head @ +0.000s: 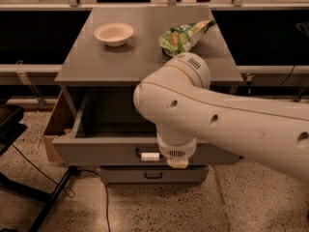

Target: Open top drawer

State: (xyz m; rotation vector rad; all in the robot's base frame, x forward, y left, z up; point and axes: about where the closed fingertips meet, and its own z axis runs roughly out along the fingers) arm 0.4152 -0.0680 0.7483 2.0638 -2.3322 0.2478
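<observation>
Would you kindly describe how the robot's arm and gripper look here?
The arm is a thick, rounded white tube with small dark round holes along its side, a thin yellowish ring and a vent grille near its joint. No cables show. The gripper, at the top drawer front, shows only a cream-coloured tip below the wrist.

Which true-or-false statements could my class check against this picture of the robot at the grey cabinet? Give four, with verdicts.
1. The top drawer is pulled out, so its grey inside shows. True.
2. The bowl lies inside the top drawer. False: it stands on the cabinet top, to the left of the green bag.
3. The pincer is at the top drawer's front, next to the white tag, largely hidden under the arm. True.
4. The green bag lies on the floor. False: it lies on the cabinet top, near the back right.
</observation>
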